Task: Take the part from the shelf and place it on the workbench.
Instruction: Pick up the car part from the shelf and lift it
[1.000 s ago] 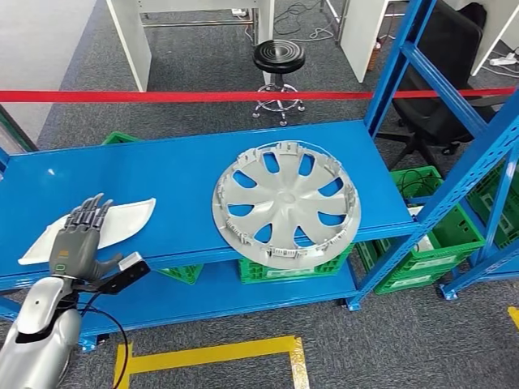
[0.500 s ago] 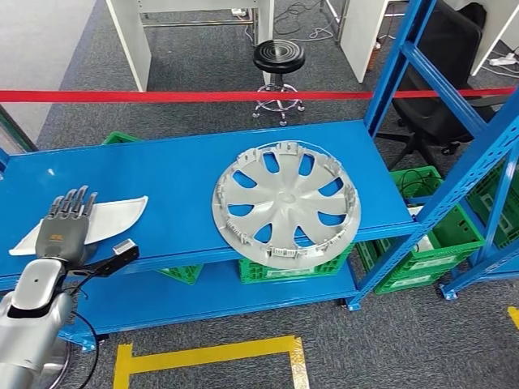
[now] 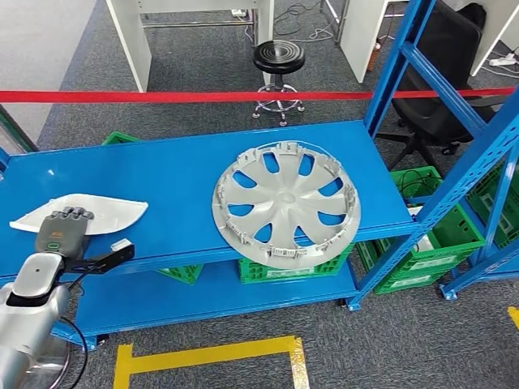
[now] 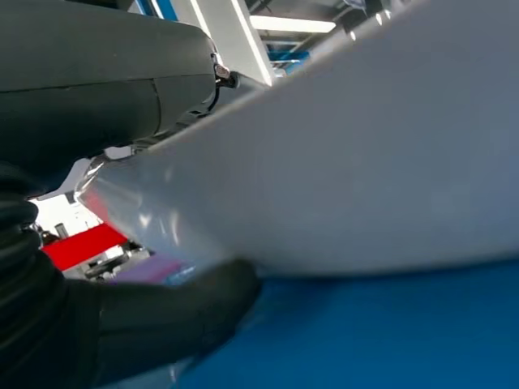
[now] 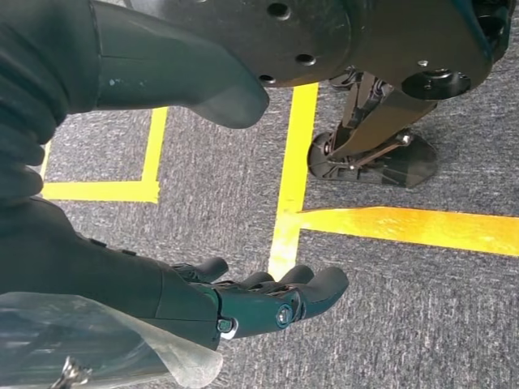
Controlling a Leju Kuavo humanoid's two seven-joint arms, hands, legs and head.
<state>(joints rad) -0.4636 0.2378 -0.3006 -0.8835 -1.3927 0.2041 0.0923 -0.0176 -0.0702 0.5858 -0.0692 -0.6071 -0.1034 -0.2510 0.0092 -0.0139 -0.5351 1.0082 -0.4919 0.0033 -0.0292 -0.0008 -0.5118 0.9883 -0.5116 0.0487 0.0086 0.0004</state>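
Head view: left hand (image 3: 62,231) lies over the near edge of the white part (image 3: 104,212), which rests flat at the left end of the blue shelf (image 3: 178,186). The hand's fingertips are hidden on the part. A grey hubcap (image 3: 285,203) sits well apart to the right, overhanging the shelf's front edge.

Left wrist view: the part (image 4: 367,162) is seen close and blurred, its right end cut off; dark fingers (image 4: 153,89) lie above it and the thumb (image 4: 183,312) below, so the hand grips its edge.

Right wrist view: right hand (image 5: 245,304) hangs over grey floor with yellow tape (image 5: 293,178), fingers apart and holding nothing.
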